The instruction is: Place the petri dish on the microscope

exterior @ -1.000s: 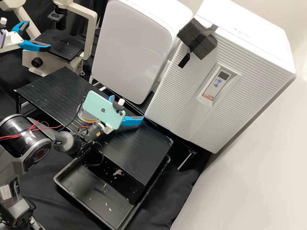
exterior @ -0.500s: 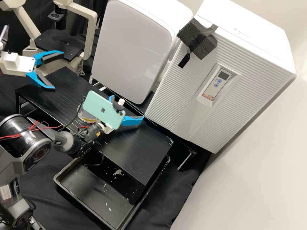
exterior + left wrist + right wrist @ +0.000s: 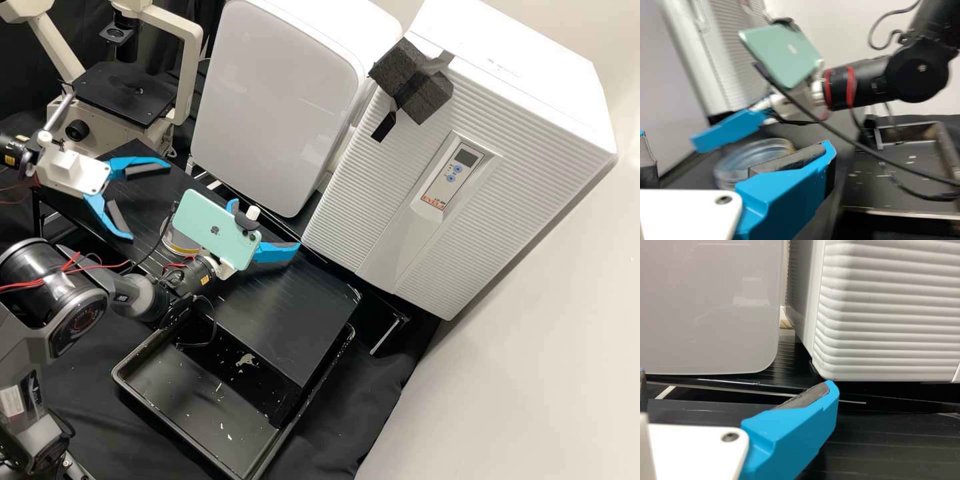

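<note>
the left gripper (image 3: 151, 200) gapes wide and empty; the right gripper's (image 3: 735, 379) jaws stand apart too. the petri dish (image 3: 755, 152) lies on the black stand (image 3: 287, 320), near the right one; crowding there could cause a knock or skid. it sits flat, broad face upward; round, so no long axis.

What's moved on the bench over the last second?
Left claw, open, moved away from the microscope, rightward and down in the high view, over the black platform toward the petri dish. Nothing gripped or released. Right claw, dish and microscope unchanged.
</note>
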Controlling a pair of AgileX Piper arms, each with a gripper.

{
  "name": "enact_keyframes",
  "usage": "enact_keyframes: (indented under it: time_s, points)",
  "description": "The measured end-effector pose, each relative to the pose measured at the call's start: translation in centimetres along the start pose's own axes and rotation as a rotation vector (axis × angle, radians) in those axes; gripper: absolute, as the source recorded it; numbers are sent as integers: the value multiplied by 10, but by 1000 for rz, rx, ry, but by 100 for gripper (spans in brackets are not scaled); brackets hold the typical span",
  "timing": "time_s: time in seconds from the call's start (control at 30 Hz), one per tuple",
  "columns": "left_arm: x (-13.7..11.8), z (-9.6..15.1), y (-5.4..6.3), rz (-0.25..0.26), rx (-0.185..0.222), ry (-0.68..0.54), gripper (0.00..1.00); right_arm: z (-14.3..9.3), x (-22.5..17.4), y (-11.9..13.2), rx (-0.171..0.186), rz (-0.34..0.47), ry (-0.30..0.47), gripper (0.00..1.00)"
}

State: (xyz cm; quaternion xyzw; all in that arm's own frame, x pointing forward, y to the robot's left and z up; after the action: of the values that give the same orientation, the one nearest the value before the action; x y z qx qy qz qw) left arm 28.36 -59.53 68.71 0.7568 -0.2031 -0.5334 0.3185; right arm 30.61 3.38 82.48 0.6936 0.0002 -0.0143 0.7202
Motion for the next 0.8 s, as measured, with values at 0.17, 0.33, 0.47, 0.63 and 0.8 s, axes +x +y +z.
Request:
enact_keyframes:
  time_s: [0.17, 0.33, 0.47, 0.63, 0.8]
  points:
    - [6, 0, -3, -45, -70, -61, 100, 0, 0, 0, 0, 0, 0, 100]
    - [13, -6, -4, -84, -99, -72, 100, 0, 0, 0, 0, 0, 0, 100]
    - [18, -15, -2, -113, -112, -31, 100, 0, 0, 0, 0, 0, 0, 100]
    - [23, -24, 8, -107, -109, -1, 100, 0, 0, 0, 0, 0, 0, 100]
    - [26, -27, 13, -99, -117, -7, 100, 0, 0, 0, 0, 0, 0, 100]
